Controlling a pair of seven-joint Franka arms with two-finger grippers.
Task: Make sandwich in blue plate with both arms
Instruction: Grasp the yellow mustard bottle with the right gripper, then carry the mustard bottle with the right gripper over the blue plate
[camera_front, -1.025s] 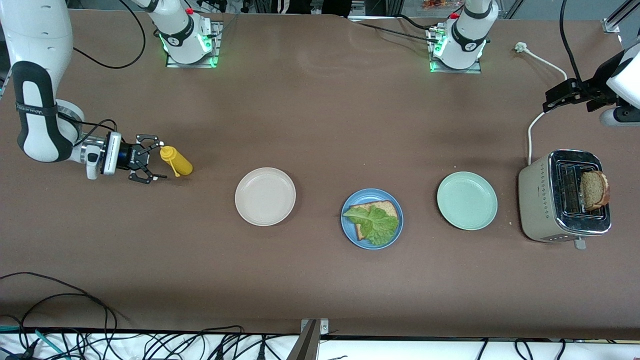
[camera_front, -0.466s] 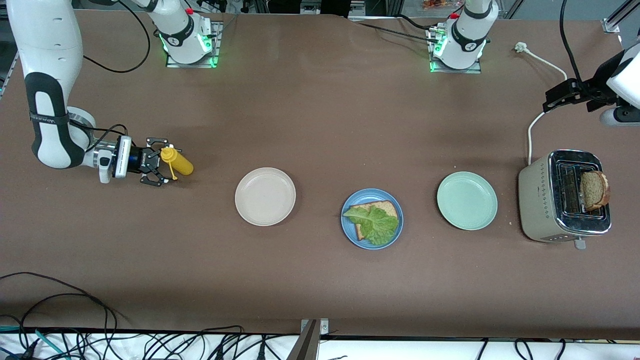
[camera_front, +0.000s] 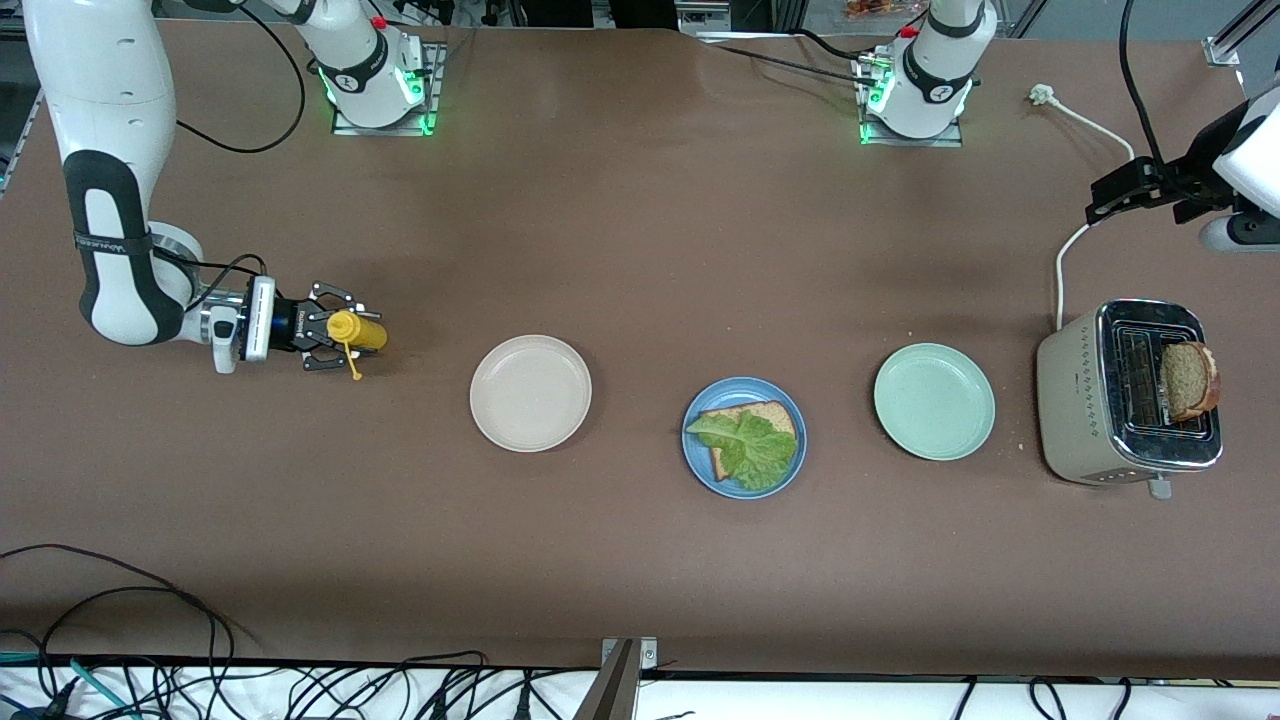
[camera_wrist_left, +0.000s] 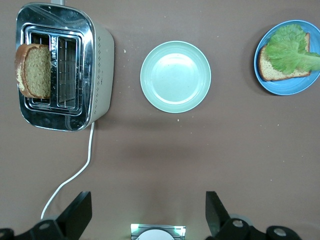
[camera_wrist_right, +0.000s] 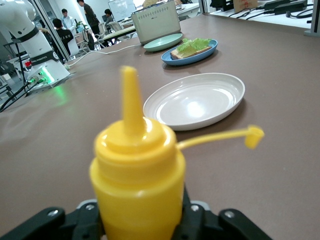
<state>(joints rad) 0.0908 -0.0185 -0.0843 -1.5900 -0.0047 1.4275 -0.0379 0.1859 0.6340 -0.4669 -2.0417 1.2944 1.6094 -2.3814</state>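
The blue plate (camera_front: 705, 470) sits near the middle of the table with one brown toast slice (camera_front: 772, 412) and a green lettuce leaf (camera_front: 748, 447) on top. A second toast slice (camera_front: 1188, 380) stands in the toaster (camera_front: 1085, 400). My right gripper (camera_front: 338, 331) reaches in level at the right arm's end of the table. It is closing on an upright yellow squeeze bottle (camera_front: 364, 333), fingers at both its sides (camera_wrist_right: 135, 170). The bottle's cap dangles on its strap (camera_wrist_right: 254, 134). My left gripper (camera_wrist_left: 145, 220) waits open and empty, high over the table by the toaster.
A cream-white plate (camera_front: 530, 393) lies between the bottle and the blue plate. A pale green plate (camera_front: 934, 401) lies between the blue plate and the toaster. The toaster's white cord (camera_front: 1062, 270) runs toward the left arm's base. Cables hang along the table's near edge.
My right gripper has slid forward around the yellow bottle and its fingers are closing in on it. The left arm, plates and toast have not moved.
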